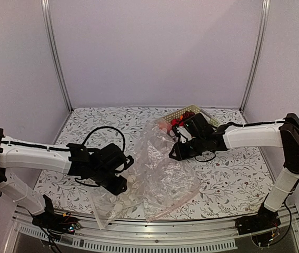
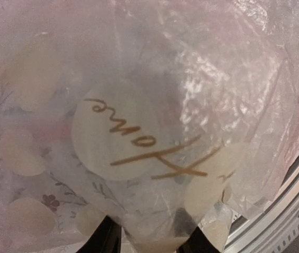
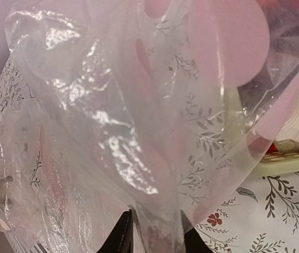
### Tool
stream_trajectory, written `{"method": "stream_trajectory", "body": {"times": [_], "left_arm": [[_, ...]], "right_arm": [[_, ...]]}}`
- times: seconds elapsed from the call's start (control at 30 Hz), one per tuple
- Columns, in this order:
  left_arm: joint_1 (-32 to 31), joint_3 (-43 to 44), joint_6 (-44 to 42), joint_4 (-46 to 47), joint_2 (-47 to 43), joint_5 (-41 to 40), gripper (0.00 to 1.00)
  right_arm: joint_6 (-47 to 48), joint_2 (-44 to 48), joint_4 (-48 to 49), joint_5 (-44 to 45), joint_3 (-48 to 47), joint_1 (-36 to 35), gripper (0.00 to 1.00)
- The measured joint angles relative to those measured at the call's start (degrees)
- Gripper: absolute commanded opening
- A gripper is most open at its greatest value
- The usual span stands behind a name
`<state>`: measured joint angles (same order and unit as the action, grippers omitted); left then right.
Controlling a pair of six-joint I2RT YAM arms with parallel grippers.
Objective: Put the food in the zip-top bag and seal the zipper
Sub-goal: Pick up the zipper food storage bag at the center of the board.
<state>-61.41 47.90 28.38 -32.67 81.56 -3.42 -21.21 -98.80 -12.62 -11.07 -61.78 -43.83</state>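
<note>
across the middle of the top view the bag (image 1: 157, 174) lies crumpled on the table (image 1: 233, 174) between both arms, and the food (image 1: 175, 123) sits apart from it in the basket (image 1: 191, 110) at upper centre. the left gripper (image 2: 148, 240) has a dark finger either side of a dotted fold of film at the bottom of its wrist view, and the right gripper (image 3: 153, 240) stands the same way around a bunched fold. both are part-way spread, and i cannot tell whether either fold is truly pinched. the step looks like taking hold of the bag to open its mouth. to do it well, each gripper should catch only one layer, close to the zipper (image 1: 175, 204), then draw the two sides apart gently so the thin film neither slips nor tears. the zipper shows as a pink line at lower right of the bag, rising to the right, so the mouth seems to face the lower right of the frame, away from the basket. the bag's long axis is hard to read in the crumple, though it seems to run from lower left to upper centre.
</note>
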Motion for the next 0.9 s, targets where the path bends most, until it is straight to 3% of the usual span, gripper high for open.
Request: {"method": "stream_trajectory", "body": {"times": [0.07, 0.23, 0.5, 0.73, 0.83, 0.9], "left_arm": [[-0.2, 0.0, 0.3, -0.1, 1.0, -1.4, 0.14], [-0.7, 0.1, 0.7, -0.8, 1.2, -5.3, 0.01], [0.4, 6.6, -1.4, -9.9, -4.7, -13.1, 0.00], [7.6, 18.1, -6.4, -17.6, -15.9, -13.5, 0.00], [9.1, 21.3, -8.4, -19.8, -17.6, -11.2, 0.00], [9.3, 22.3, -9.2, -20.6, -18.1, -9.5, 0.00]], "right_arm": [[-1.0, -0.4, 0.7, 0.9, -0.5, -0.9, 0.19], [-3.8, -1.7, 2.9, 3.7, -2.8, -3.1, 0.14], [-8.9, -6.5, 6.6, 8.5, -7.5, -4.6, 0.14], [-10.7, -14.3, 11.4, 11.4, -18.7, -6.5, 0.13], [-11.2, -18.8, 13.5, 10.5, -24.9, -6.8, 0.21], [-11.5, -22.8, 14.6, 8.8, -30.2, -6.8, 0.32]]}}
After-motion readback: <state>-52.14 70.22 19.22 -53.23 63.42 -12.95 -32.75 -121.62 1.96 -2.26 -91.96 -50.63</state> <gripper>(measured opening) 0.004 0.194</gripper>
